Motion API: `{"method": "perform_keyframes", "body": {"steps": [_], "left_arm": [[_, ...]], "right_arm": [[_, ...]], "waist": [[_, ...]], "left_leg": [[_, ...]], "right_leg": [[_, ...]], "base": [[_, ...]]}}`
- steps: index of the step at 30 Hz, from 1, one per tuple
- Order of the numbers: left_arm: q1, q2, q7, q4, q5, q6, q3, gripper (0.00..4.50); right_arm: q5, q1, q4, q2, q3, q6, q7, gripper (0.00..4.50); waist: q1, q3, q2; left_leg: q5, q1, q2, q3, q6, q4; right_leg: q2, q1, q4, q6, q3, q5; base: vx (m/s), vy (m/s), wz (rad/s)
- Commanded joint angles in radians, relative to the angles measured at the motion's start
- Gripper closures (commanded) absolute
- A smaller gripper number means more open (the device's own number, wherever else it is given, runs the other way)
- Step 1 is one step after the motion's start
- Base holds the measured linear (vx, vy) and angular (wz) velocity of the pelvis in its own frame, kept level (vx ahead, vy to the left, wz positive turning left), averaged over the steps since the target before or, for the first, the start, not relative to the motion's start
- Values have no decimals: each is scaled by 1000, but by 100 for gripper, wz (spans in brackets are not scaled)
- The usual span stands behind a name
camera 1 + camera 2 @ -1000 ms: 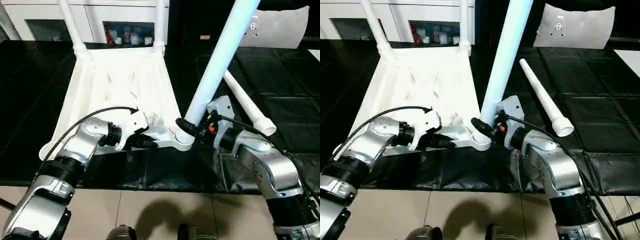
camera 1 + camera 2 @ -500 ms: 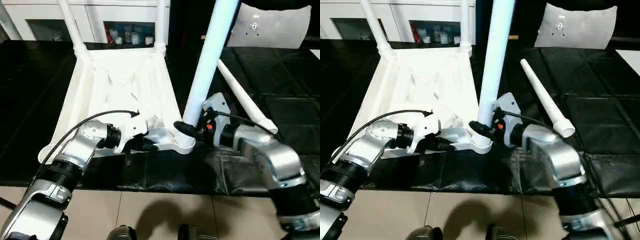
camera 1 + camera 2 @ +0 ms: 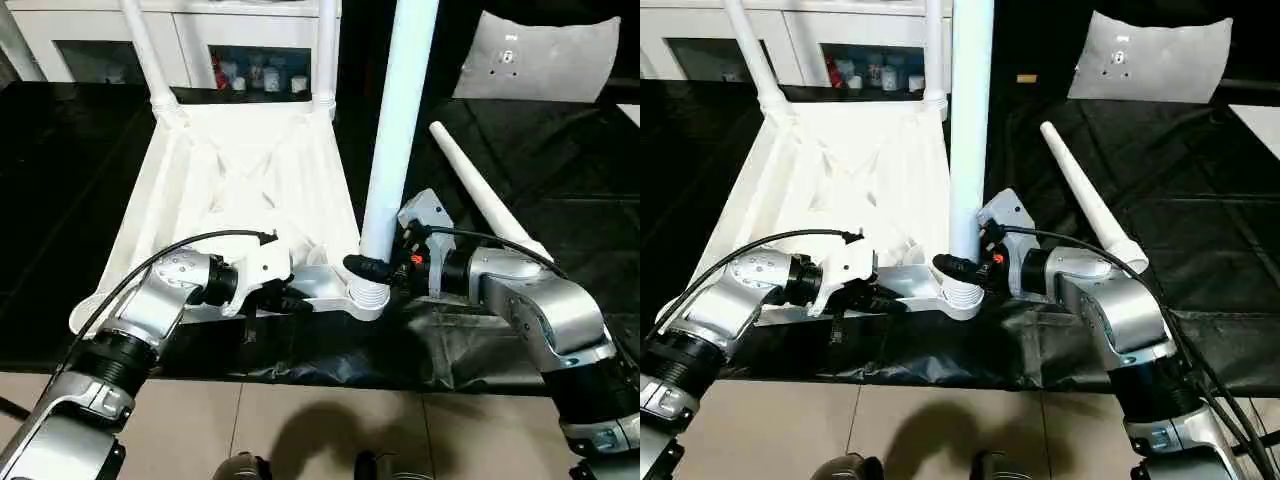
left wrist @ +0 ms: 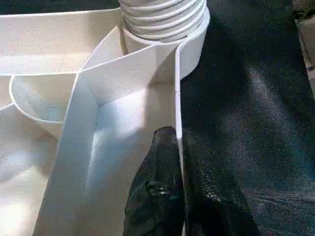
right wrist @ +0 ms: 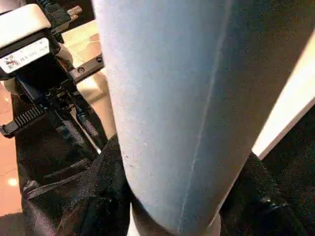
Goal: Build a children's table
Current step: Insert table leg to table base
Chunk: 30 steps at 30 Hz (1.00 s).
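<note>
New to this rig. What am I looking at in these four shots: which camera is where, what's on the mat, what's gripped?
It is a humanoid robot with two silver arms building a children's table. The two wide pictures come from its head, looking down; the two close-ups come from cameras on its wrists.

On the black mat lies the white tabletop, underside up, with two legs already standing in its far corners. The right gripper is closed around a third leg, standing upright in the near corner socket. The left gripper pinches the tabletop's near edge wall, steadying it. A fourth leg lies loose on the mat.
</note>
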<state>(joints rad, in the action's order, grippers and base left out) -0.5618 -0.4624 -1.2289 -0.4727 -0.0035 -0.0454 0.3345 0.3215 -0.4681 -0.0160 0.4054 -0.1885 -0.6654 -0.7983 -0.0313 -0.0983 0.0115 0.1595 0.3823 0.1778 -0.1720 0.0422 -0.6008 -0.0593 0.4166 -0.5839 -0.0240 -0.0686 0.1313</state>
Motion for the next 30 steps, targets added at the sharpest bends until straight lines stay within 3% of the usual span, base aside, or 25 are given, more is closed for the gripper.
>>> {"method": "perform_keyframes", "body": {"steps": [1, 6, 7, 9, 12, 13, 14, 16, 18, 20, 21, 24, 25, 26, 28, 29, 30], "left_arm": [[8, 6, -14, 33, 3, 3, 19, 450], [-5, 23, 32, 4, -7, -7, -14, 450], [-6, 24, 34, 1, -10, -9, -17, 450], [-10, 30, 39, -11, -21, -15, -30, 450], [-12, 32, 41, -14, -23, -16, -32, 450], [-19, 38, 48, -23, -31, -19, -42, 450], [-22, 42, 52, -27, -36, -20, -47, 450], [-26, 47, 56, -32, -40, -22, -53, 450], [-29, 49, 58, -36, -38, -23, -53, 450], [-31, 50, 58, -39, -36, -23, -52, 450], [-31, 51, 57, -39, -36, -24, -52, 450], [-30, 53, 56, -35, -36, -27, -51, 450], [-27, 53, 55, -30, -36, -29, -50, 450], [-26, 53, 54, -30, -35, -28, -50, 450], [-19, 47, 42, -19, -29, -26, -45, 450], [-19, 47, 42, -19, -29, -26, -45, 450], [-17, 38, 28, -11, -20, -17, -34, 450]], "right_arm": [[-9, 22, -51, 1, -7, -20, 5, 260], [39, 70, -81, -33, 63, 6, 17, 260], [49, 78, -83, -39, 74, 9, 18, 260], [70, 125, -95, -61, 104, 48, 19, 260], [68, 140, -96, -66, 106, 66, 20, 260], [59, 172, -88, -79, 104, 106, 28, 260], [46, 189, -81, -84, 97, 133, 40, 260], [26, 209, -73, -91, 87, 168, 46, 260], [-1, 224, -65, -89, 66, 203, 51, 260], [-36, 234, -63, -79, 38, 241, 49, 260], [-88, 235, -80, -62, -3, 288, 52, 260], [-128, 233, -103, -45, -36, 324, 49, 260], [-138, 232, -112, -41, -44, 334, 45, 260], [-139, 231, -115, -41, -45, 336, 43, 261], [-149, 213, -135, -40, -56, 349, 22, 261], [-149, 213, -135, -40, -56, 349, 22, 261], [-155, 184, -158, -35, -77, 359, -9, 261]], "waist": [[-1, 81, -2], [-2, 78, 5], [-2, 78, 1], [-2, 77, 13], [-2, 78, 10], [-4, 77, 23], [-2, 73, 27], [0, 73, 19], [0, 68, 24], [7, 59, 24], [8, 57, 24], [13, 55, 26], [19, 51, 18], [21, 52, 24], [30, 49, 26], [36, 45, 28], [45, 35, 26]], "left_leg": [[274, -23, 41, 15, -18, 67], [296, -25, 39, 16, -17, 67], [299, -24, 39, 17, -18, 68], [316, -27, 40, 18, -18, 71], [313, -25, 41, 19, -23, 73], [317, -26, 40, 22, -22, 74], [343, -27, 40, 20, -18, 75], [363, -28, 36, 21, -15, 75], [383, -32, 35, 23, -13, 76], [438, -43, 30, 26, -7, 75], [458, -50, 28, 28, -3, 71], [482, -53, 29, 32, 2, 74], [498, -53, 29, 34, -1, 75], [508, -51, 30, 38, -1, 78], [535, -52, 35, 42, -4, 83], [572, -60, 38, 44, -2, 84], [608, -60, 40, 48, 1, 88]], "right_leg": [[-77, -49, 84, -135, 44, 468], [-78, -48, 90, -131, 42, 490], [-77, -48, 91, -128, 41, 496], [-75, -47, 95, -131, 40, 483], [-76, -49, 90, -141, 39, 460], [-76, -49, 88, -145, 39, 462], [-76, -46, 95, -140, 38, 476], [-77, -47, 99, -126, 35, 517], [-77, -43, 106, -107, 33, 569], [-75, -37, 121, -74, 23, 667], [-77, -35, 129, -54, 19, 714], [-75, -33, 134, -36, 14, 734], [-75, -34, 139, -31, 9, 742], [-76, -39, 136, -30, 6, 735], [-76, -40, 138, -38, 0, 708], [-76, -36, 141, -43, -6, 696], [-78, -39, 143, -43, -17, 692]], "base": [[0, 0, 0], [0, 0, 0], [0, 0, 0], [0, 0, 0], [0, 0, 0], [0, 0, 0], [0, 0, 0], [0, 0, 0], [0, 0, 0], [0, 0, 0], [0, 0, 0], [0, 0, 0], [0, 0, 0], [0, 0, 0], [0, 0, 0], [0, 0, 0], [0, 0, 0]]}}
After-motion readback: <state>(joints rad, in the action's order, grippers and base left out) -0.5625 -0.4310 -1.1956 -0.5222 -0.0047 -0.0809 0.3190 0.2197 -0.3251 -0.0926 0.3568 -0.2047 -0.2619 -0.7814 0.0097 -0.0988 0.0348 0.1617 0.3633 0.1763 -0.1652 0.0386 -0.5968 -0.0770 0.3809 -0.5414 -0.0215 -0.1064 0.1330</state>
